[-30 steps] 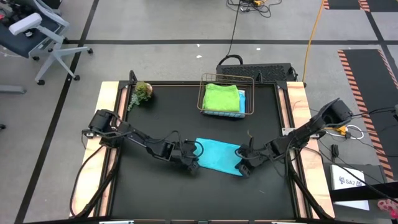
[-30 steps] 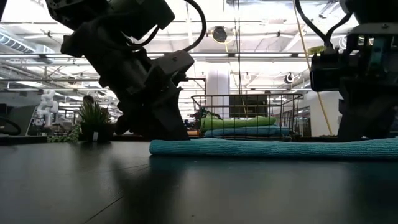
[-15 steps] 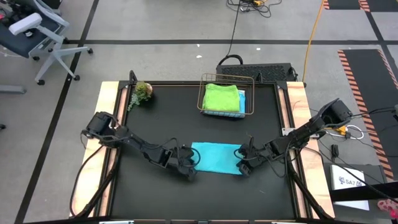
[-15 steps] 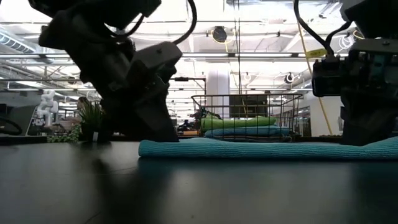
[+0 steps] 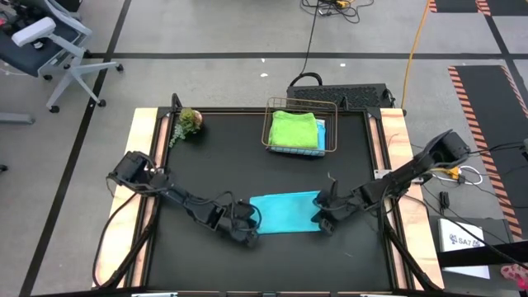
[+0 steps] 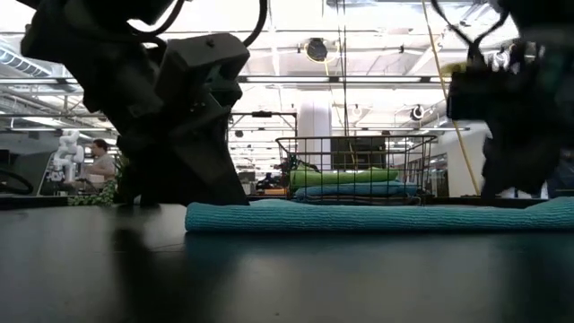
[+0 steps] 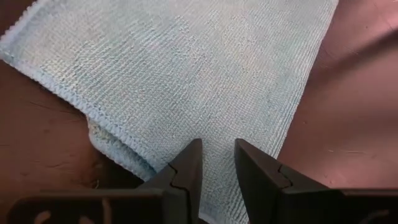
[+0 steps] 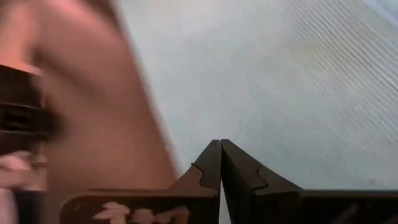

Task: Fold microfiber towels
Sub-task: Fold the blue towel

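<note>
A turquoise microfiber towel [image 5: 285, 212] lies folded in a flat strip on the black table, its long sides running left to right. The low view shows the towel [image 6: 359, 216] as a low band. My left gripper [image 5: 247, 230] is at the towel's left end, closed on the cloth with a narrow gap showing in the left wrist view [image 7: 217, 152]. My right gripper [image 5: 320, 221] is shut at the towel's right end [image 8: 221, 144]. My left gripper has the towel's left end [image 7: 214, 132], close to the near-left corner where two layers show [image 7: 115, 146]. The fingers slant down from the table's left, with cloth between their tips. The towel lies flat on the table beyond them. My right gripper's shut tips are just above the towel near its right edge [image 8: 205, 134], slanting down from the table's right. That end rises slightly [image 6: 556, 208] in the low view.
A wire basket [image 5: 302, 105] stands at the far middle, holding a folded lime green towel [image 5: 294, 129] on a blue one [image 5: 322, 136]. A small plant [image 5: 188, 122] sits at the far left. Bare black table lies near and left.
My left gripper has moved toward the table's left and near edges, dragging the towel's left end along. The towel has swung from a slanted lie to square with the table. Its right end under my right gripper has stayed put.
</note>
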{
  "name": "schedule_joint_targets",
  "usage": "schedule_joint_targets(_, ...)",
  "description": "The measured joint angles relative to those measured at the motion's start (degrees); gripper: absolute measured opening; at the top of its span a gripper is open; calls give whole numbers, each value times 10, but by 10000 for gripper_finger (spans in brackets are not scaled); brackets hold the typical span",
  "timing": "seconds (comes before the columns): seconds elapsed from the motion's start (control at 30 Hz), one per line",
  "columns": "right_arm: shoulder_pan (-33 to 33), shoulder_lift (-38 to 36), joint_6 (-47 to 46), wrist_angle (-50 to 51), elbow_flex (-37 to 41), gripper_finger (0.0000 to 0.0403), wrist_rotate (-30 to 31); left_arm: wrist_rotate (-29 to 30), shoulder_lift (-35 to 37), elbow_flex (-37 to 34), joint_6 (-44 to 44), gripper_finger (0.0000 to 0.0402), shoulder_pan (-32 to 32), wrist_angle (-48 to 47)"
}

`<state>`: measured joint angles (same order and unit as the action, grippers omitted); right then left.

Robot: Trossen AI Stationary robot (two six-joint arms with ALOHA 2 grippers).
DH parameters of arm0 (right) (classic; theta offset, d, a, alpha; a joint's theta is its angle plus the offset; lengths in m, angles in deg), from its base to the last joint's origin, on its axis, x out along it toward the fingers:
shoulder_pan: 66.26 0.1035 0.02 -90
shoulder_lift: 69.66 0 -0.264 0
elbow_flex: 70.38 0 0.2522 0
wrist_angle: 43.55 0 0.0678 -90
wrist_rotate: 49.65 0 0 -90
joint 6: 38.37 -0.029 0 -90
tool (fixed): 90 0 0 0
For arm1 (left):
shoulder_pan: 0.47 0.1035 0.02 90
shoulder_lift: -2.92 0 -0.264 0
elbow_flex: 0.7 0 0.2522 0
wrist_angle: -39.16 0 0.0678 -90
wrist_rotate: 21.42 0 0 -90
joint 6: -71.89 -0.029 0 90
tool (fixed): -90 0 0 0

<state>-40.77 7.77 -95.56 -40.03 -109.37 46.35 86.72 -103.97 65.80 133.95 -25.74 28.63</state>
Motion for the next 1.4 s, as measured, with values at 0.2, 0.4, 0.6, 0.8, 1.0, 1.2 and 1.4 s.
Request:
schedule_joint_targets(0.2,-6,-64,27,-15,-1,0,16,28,0,21,-24,97,-4,-8)
schedule_joint_targets(0.4,-45,-136,53,109,-1,18,-20,30,0,22,-25,97,1,-16)
schedule_joint_targets(0.6,-98,-177,61,238,-1,71,-33,31,0,22,-20,97,3,-19)
schedule_joint_targets(0.8,-131,-165,75,263,-1,125,-33,35,0,22,-18,97,9,-18)
schedule_joint_targets(1.0,-155,-126,89,262,-1,167,-33,35,0,23,-17,97,16,-18)
schedule_joint_targets(1.2,-180,-81,113,246,-3,191,-36,35,0,23,-18,97,19,-18)
schedule_joint_targets(1.4,-198,-54,132,186,-2,194,-36,35,0,23,-18,97,19,-18)
